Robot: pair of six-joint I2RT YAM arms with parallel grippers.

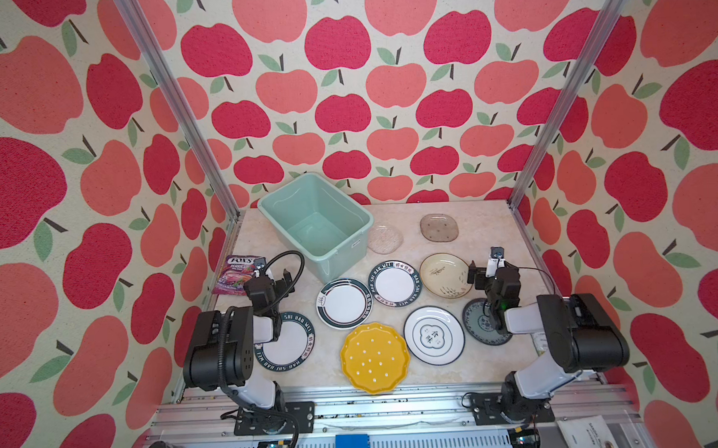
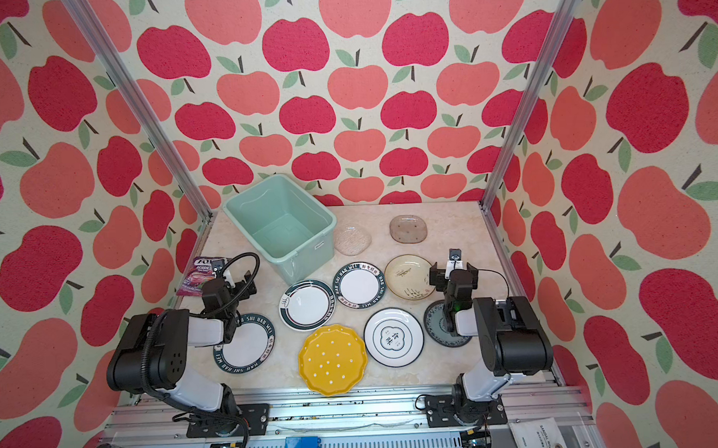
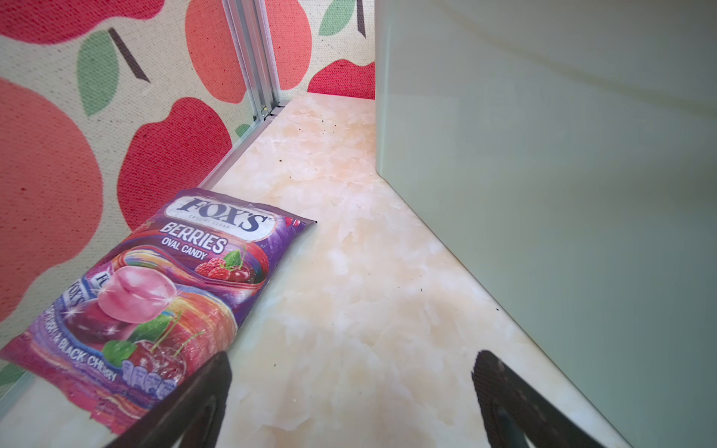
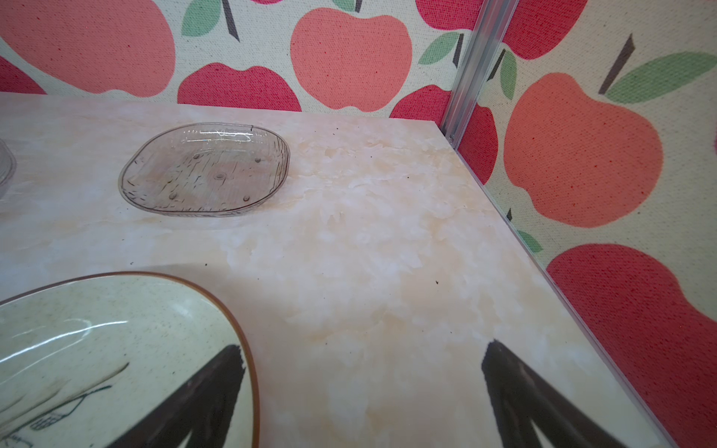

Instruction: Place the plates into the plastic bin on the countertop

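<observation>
Mint-green plastic bin (image 1: pixel 334 263): back left of the beige marble-look table (image 1: pixel 487 236), upright, set at an angle to the table edges.
Plates: nine, all flat on the table, all outside the bin.
Glass pair: clear squarish textured plate (image 1: pixel 385 238) just beside the bin's right corner; smoky squarish dotted plate (image 1: pixel 439 227) further right, near the back edge.
Middle row: white plate with dark ringed rim (image 1: pixel 344 302) just in front of the bin; white plate with dark lettered rim (image 1: pixel 394 284) to its right, rims meeting; cream plate with brown edge (image 1: pixel 445 275) right of that.
Front row: another lettered-rim plate (image 1: pixel 289 344), partly under the left arm; yellow scalloped white-dotted plate (image 1: pixel 375 357) at the front edge; white plate with a centre emblem (image 1: pixel 433 335); blue-patterned plate (image 1: pixel 480 323), partly under the right arm.
Left fingers (image 3: pixel 201 399): spread wide, holding nothing, over bare table between the purple candy packet (image 3: pixel 155 287) and the bin's outer wall.
Right fingers (image 4: pixel 516 391): spread wide, holding nothing; one sits over the cream plate's rim in the wrist view, contact can't tell.
Candy packet: flat by the left wall.
</observation>
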